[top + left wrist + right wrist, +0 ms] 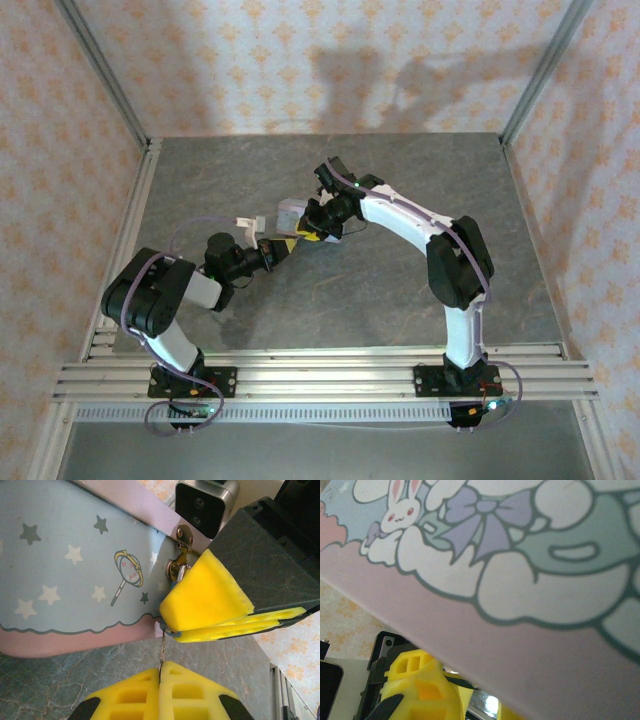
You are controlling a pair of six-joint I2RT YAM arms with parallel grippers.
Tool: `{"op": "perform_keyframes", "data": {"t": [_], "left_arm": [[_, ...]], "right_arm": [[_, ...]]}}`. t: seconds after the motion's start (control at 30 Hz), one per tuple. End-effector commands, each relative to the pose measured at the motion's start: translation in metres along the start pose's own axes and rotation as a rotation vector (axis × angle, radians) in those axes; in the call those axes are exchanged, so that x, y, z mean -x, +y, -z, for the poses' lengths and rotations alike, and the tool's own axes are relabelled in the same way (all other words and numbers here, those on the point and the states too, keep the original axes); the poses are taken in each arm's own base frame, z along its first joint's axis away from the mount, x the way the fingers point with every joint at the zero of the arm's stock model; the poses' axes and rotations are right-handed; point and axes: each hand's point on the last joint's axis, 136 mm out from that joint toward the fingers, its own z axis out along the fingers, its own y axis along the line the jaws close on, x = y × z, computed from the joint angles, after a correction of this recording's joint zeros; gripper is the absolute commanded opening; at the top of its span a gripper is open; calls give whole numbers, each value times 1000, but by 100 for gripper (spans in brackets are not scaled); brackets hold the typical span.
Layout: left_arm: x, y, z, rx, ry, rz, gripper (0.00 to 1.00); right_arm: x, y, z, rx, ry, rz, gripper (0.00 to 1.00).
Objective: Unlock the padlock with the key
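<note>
1 tin (75,570), 1 padlock (175,575), 1 key (162,652), 2 claws (160,672) (172,622)

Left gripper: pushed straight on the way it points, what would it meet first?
Most likely the padlock held in the right gripper's yellow fingers, just ahead where the key pinched in the left gripper points; the cartoon tin lies behind them. Depth is hard to judge.

grey table (200,180) — pastel tin (290,213) atop

I see a pastel blue-and-pink cartoon tin box (289,214) resting near the middle of the grey marbled tabletop (420,180), with floral-papered walls (250,60) around it.
</note>
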Motion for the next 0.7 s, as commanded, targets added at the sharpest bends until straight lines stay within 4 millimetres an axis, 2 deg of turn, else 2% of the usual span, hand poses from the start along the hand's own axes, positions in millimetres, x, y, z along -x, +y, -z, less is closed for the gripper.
{"op": "perform_keyframes", "data": {"t": [0.0, 0.33, 0.67], "left_arm": [[22, -11, -2, -37, -64, -72, 0], [16, -11, 1, -34, -55, -71, 0], [19, -17, 6, -41, -62, -79, 0]], "right_arm": [[0, 10, 9, 40, -15, 14, 0], [1, 16, 11, 66, -13, 4, 0], [3, 12, 10, 57, -18, -3, 0]]}}
